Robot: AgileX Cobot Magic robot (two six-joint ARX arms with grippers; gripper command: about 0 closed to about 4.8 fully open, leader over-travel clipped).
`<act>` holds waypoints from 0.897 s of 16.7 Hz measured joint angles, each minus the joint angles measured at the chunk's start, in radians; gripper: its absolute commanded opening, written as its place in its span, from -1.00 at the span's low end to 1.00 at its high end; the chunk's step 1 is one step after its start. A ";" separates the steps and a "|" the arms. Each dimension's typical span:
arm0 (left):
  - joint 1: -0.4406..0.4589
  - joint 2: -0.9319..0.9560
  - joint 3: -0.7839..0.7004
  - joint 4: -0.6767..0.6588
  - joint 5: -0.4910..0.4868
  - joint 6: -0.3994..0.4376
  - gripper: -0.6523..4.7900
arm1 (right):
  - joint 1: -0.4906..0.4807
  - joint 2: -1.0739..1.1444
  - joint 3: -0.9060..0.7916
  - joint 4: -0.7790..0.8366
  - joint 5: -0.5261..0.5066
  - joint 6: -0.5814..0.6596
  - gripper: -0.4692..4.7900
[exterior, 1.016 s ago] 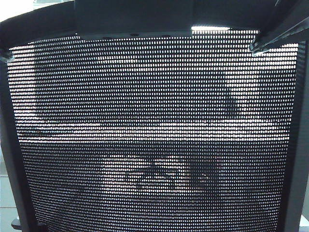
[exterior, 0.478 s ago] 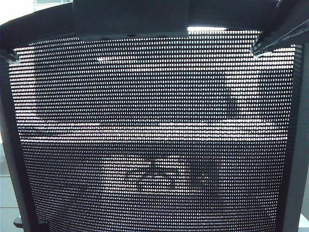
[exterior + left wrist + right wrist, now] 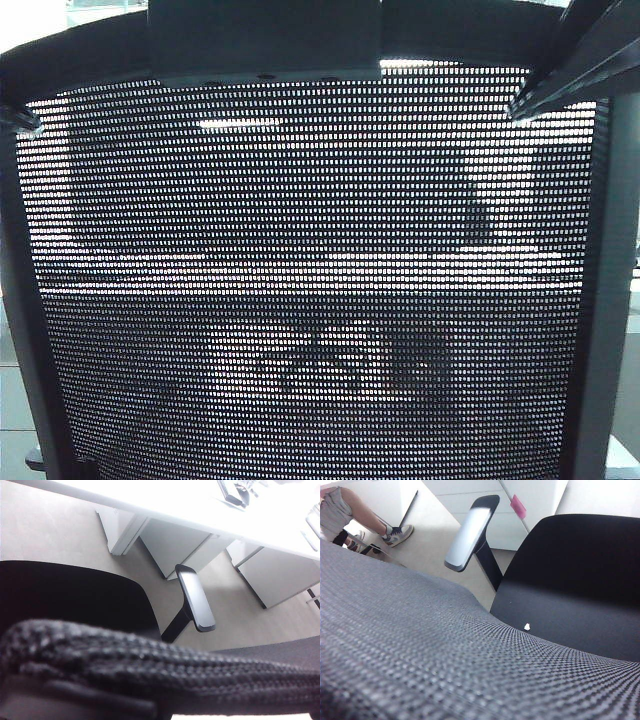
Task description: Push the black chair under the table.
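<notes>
black chair (image 3: pixel 320 290) fills the whole exterior view: mesh back seen from behind, solid frame down both sides and across the top, headrest bracket (image 3: pixel 265 42) at top centre. Room behind shows through the mesh only as bright bands and dark blurs, can't make anything out

Left wrist view: looking down over the mesh top edge of the chair back, seat pan (image 3: pixel 75 597) below it, one armrest (image 3: pixel 196 597) on its black post. The table (image 3: pixel 165 497) runs across beyond the chair, white top very overexposed, white legs and pale panels under it. Armrest tip is near the table edge; seat in this view sits short of the edge, on bare grey floor (image 3: pixel 45 525)

Right wrist view: mesh edge again close up, seat (image 3: pixel 570 595) with a small white fleck (image 3: pixel 527 626) on it, other armrest (image 3: pixel 469 532) glaring from light. A pink tag (image 3: pixel 518 506) on the white panels past the seat. A person's legs and sneaker (image 3: pixel 397 534) in the far corner of that frame

Left gripper (image 3: pixel 18 120): only a dark tip at the upper left frame corner of the chair, touching or right against it; can't tell if it's spread or closed

Right gripper (image 3: pixel 560 85): dark fingers slanting in to the upper right frame corner, up against the frame; opening can't be judged either
</notes>
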 measured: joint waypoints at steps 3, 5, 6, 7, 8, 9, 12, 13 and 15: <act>0.000 0.005 0.000 0.020 -0.017 0.000 -0.78 | -0.001 0.032 0.000 0.047 0.000 0.000 -0.84; 0.000 0.009 0.000 0.032 -0.026 0.000 -0.78 | -0.001 0.044 0.000 0.072 0.000 -0.001 -0.84; 0.000 0.016 0.000 0.044 -0.026 0.000 -0.78 | -0.001 0.044 0.000 0.087 0.000 -0.001 -0.84; 0.000 0.025 0.000 0.053 -0.024 0.000 -0.78 | -0.001 0.044 0.000 0.097 0.000 -0.002 -0.84; 0.000 0.035 0.000 0.062 -0.023 0.000 -0.78 | -0.002 0.048 0.000 0.101 0.000 -0.002 -0.84; 0.000 0.050 0.000 0.075 -0.016 0.000 -0.78 | -0.007 0.054 0.000 0.109 -0.003 -0.002 -0.84; -0.002 0.099 0.000 0.124 0.003 0.000 -0.78 | -0.048 0.074 0.000 0.122 -0.021 -0.002 -0.84; -0.002 0.106 0.000 0.132 0.004 0.000 -0.78 | -0.061 0.077 0.000 0.129 -0.029 -0.003 -0.84; -0.002 0.123 0.000 0.160 0.009 0.000 -0.78 | -0.103 0.097 -0.001 0.146 -0.055 -0.005 -0.84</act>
